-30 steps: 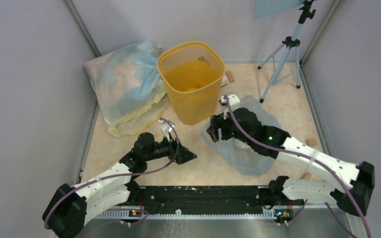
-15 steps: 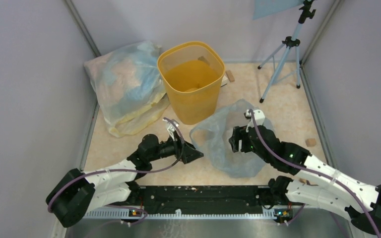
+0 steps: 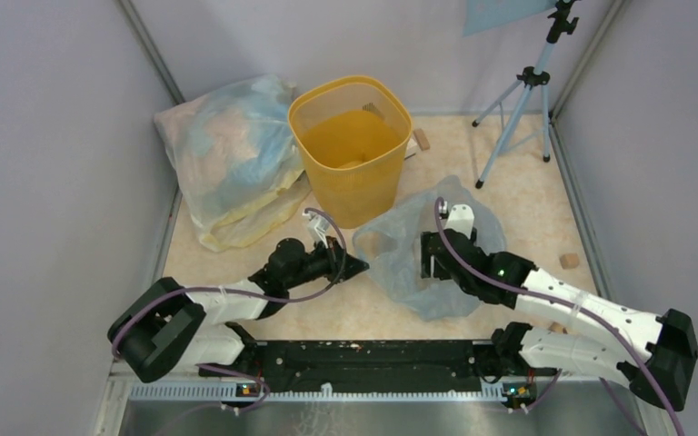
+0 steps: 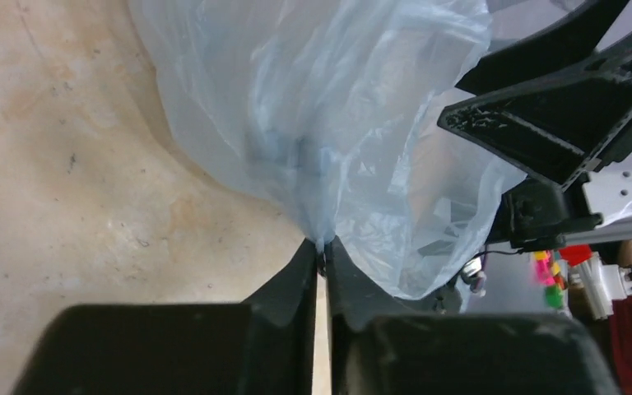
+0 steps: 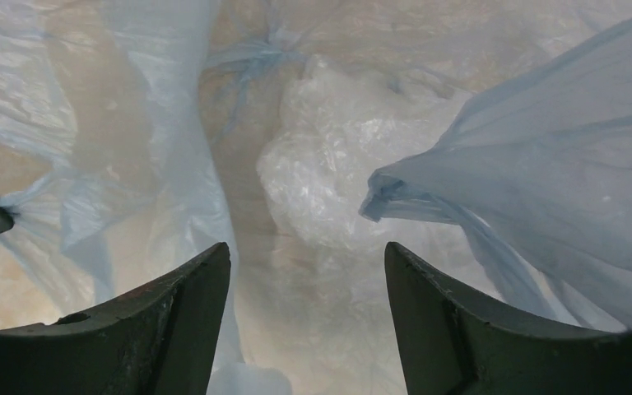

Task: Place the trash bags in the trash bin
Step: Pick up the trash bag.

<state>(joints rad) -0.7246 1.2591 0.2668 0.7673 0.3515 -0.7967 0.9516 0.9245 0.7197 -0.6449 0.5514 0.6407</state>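
Observation:
The yellow trash bin [image 3: 354, 200] stands upright at the back centre. In front of it lies a bluish translucent sack [image 3: 398, 259], its mouth held open. My left gripper [image 3: 361, 266] is shut on the sack's left edge; the film [image 4: 337, 107] bunches into a pinch between its closed fingers [image 4: 322, 247]. My right gripper [image 3: 429, 263] reaches down inside the sack with its jaws open [image 5: 307, 251]. Just beyond them lies a crumpled colourless trash bag [image 5: 337, 156], untouched. The sack's blue wall [image 5: 559, 148] folds in from the right.
A big stuffed blue-and-yellow sack [image 3: 232, 159] leans against the left wall beside the bin. A tripod [image 3: 518, 100] stands at the back right. Small brown blocks lie on the floor at the right [image 3: 569, 261] and behind the bin [image 3: 423, 140].
My left gripper moved right to the sack's edge and shut on it. My right gripper shifted right, toward the front and down at the sack.

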